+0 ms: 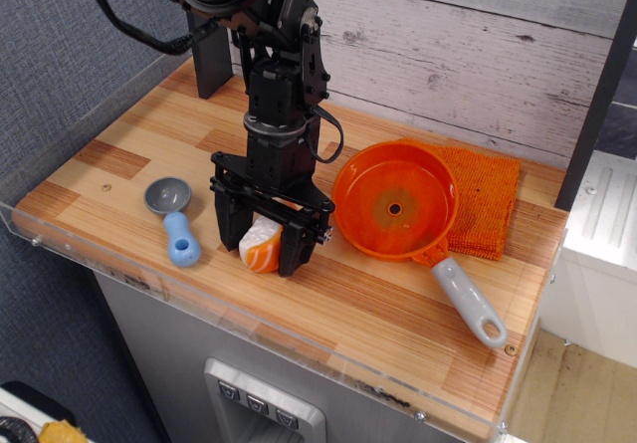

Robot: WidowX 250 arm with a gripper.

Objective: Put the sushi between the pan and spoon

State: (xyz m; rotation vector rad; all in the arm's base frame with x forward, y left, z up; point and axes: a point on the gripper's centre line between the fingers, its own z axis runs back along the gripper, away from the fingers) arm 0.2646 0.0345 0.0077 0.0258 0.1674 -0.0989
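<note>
The sushi (pixel 261 248), white rice with an orange striped top, rests tilted on the wooden table between the spoon and the pan. My gripper (pixel 260 241) stands upright over it, one black finger on each side. The jaws are slightly parted and the fingers (pixel 228 228) stand close beside the sushi without clamping it. The spoon (pixel 175 220), with a dark grey bowl and a light blue handle, lies to the left. The orange pan (pixel 394 210) lies to the right, its grey handle (pixel 468 304) pointing to the front right.
An orange woven cloth (pixel 488 196) lies behind the pan at the right. A black post (pixel 209 60) stands at the back left. A clear acrylic rim (pixel 249 332) runs along the table's front and left edges. A wooden wall is behind.
</note>
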